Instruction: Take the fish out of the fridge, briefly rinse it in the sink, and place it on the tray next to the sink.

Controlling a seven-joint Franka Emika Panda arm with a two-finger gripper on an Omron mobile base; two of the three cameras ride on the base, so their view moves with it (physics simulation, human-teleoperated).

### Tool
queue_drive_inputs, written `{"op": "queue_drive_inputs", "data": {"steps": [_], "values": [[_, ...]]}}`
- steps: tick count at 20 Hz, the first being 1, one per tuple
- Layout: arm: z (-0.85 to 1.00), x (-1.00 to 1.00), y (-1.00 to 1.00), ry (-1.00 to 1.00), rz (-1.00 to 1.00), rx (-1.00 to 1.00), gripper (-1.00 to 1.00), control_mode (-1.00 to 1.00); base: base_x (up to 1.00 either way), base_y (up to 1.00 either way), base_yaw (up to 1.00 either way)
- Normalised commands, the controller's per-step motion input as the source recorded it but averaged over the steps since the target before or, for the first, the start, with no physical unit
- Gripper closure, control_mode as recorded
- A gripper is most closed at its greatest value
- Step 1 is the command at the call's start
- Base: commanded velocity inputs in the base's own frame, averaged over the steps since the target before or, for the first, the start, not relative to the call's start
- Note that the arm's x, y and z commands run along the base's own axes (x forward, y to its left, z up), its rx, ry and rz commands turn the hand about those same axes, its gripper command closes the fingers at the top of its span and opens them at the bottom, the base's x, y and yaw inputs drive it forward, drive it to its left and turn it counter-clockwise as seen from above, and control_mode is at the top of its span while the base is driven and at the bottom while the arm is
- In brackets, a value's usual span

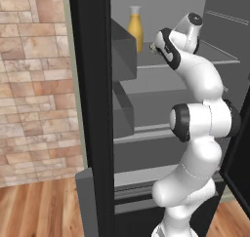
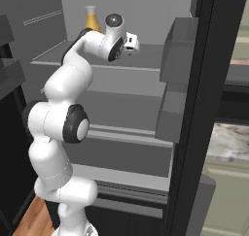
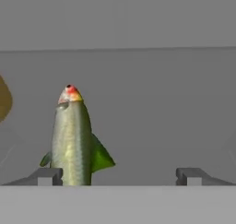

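Observation:
The fridge [image 1: 93, 109] stands open, and my arm reaches onto its upper grey shelf [image 2: 146, 60]. The fish [image 3: 71, 135], olive-green and yellowish with a reddish tip, lies on that shelf pointing away from the hand. My gripper [image 3: 119, 176] is open wide. The fish sits just inside the left fingertip [image 3: 50, 174], far from the right one, and nothing is gripped. In the base views the white hand [image 2: 129, 42] hovers low over the shelf. The sink and the tray are out of view.
A tall yellow bottle [image 1: 135, 29] with a white neck stands at the back of the same shelf, left of the hand. Grey door bins [image 2: 177, 45] jut out beside the arm. A marble counter [image 2: 228, 143] lies beyond the black frame, and a brick wall [image 1: 34, 85] is at left.

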Motion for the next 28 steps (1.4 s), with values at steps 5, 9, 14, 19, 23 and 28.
{"op": "queue_drive_inputs", "data": {"steps": [5,9,14,19,23,28], "values": [[-0.02,-0.26,0.09,-0.13,0.04,0.0,-1.0,-1.0,0.0,0.0,0.0],[0.0,-0.2,0.03,-0.11,0.01,-0.03,-1.0,-1.0,0.0,0.0,0.0],[-0.01,0.0,0.12,-0.01,0.0,-0.07,-1.0,-1.0,0.0,0.0,0.0],[-0.01,0.05,0.34,0.0,0.0,-0.08,-1.0,-1.0,0.0,0.0,0.0],[0.0,0.02,0.01,0.0,0.0,0.0,-1.0,-1.0,0.0,0.0,0.0],[-0.07,0.12,-0.01,0.0,0.0,0.0,-1.0,-1.0,0.0,0.0,0.0]]}}
